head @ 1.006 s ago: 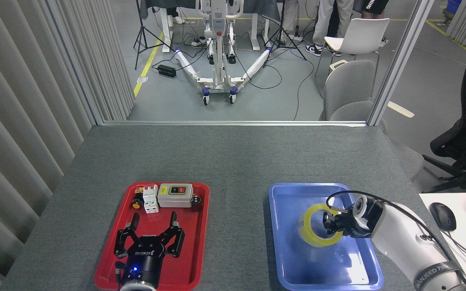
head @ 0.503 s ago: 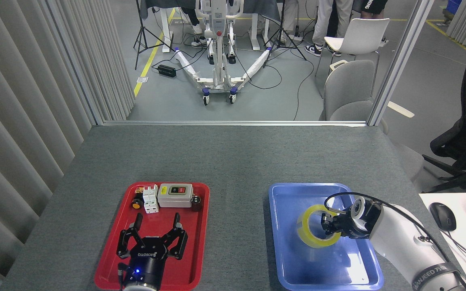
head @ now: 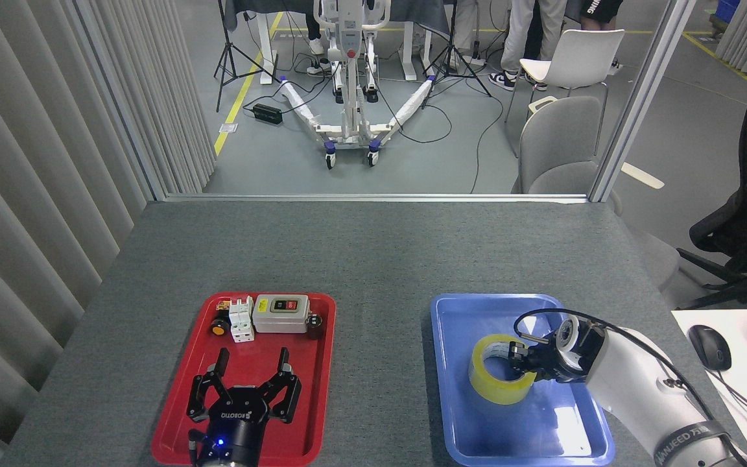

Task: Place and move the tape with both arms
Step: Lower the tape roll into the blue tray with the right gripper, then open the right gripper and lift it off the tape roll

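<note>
Tape (head: 498,378) lower right of frame, inside blue tray (head: 461,415), tilted. Right gripper (head: 521,363) clamped on roll's right wall, apparently one finger inside core. Left gripper (head: 248,375) lower left, fingers spread, over red tray (head: 176,415).

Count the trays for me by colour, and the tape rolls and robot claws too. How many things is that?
Red tray: 1
Blue tray: 1
Yellow tape roll: 1
Black claws: 2, the left claw and the right claw
Total: 5
</note>
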Controlling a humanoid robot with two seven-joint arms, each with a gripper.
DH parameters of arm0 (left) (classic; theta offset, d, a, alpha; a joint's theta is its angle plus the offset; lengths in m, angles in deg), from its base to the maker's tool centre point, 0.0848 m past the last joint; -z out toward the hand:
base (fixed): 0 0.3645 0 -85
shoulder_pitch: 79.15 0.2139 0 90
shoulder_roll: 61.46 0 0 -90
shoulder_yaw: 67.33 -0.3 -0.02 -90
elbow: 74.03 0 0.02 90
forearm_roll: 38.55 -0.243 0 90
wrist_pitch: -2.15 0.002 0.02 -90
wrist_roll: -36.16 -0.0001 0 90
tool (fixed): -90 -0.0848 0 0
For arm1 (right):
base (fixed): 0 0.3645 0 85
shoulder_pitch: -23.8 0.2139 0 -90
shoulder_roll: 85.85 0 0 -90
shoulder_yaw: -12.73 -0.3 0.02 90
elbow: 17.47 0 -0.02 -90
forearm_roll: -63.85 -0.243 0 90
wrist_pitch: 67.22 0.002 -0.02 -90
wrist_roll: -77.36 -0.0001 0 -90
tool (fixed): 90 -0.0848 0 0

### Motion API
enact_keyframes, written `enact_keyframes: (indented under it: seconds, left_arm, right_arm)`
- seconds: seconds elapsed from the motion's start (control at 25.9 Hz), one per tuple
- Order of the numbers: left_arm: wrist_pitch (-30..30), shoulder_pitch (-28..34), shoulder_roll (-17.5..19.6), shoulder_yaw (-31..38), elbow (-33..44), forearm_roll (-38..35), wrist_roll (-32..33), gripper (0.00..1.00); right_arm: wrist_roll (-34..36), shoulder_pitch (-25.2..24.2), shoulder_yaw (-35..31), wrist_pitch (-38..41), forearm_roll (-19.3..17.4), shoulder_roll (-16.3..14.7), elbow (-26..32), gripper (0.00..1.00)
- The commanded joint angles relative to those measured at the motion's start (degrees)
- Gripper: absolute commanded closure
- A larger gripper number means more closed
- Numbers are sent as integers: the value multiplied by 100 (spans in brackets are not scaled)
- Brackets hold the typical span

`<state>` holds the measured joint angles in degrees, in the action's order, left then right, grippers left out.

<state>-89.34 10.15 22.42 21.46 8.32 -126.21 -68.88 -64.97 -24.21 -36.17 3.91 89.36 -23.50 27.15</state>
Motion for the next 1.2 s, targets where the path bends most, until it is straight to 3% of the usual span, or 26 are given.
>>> enact_keyframes:
  seconds: [0.0,0.15,0.23,0.39,0.5,0.62,0.74,0.85,1.08,1.16]
  left_arm:
    - [0,70,6,-2,35,-6,10,0]
    - [0,79,-3,-64,0,-6,27,0]
    - [9,61,-3,-82,-17,-6,36,0]
    - [9,52,-3,-82,-35,-6,71,0]
    - [18,52,6,-82,-44,-6,71,0]
    - [18,44,6,-73,-114,-6,63,0]
    - [18,61,6,-81,-114,-6,63,0]
    - [18,61,6,-73,-105,-6,63,0]
    - [18,52,-3,-73,-114,-6,63,0]
    - [9,44,-3,-73,-114,-6,63,0]
  right_arm:
    - [144,-24,-23,6,24,41,73,54]
    - [469,-68,-76,305,76,-30,363,44]
    - [601,-121,-173,516,296,-117,363,38]
    - [987,-683,-1254,1334,1158,-311,583,28]
    - [1242,-1369,-2581,2169,1966,-311,1084,24]
    - [1699,-2063,-3662,2916,2784,-161,1549,18]
    - [2060,-2353,-4119,3452,3170,102,2024,16]
    - [2921,-2749,-4462,3777,3592,129,2595,15]
    - [5821,-3522,-4804,3680,5227,419,3544,9]
    - [6068,-3856,-4840,3452,5271,506,3869,6]
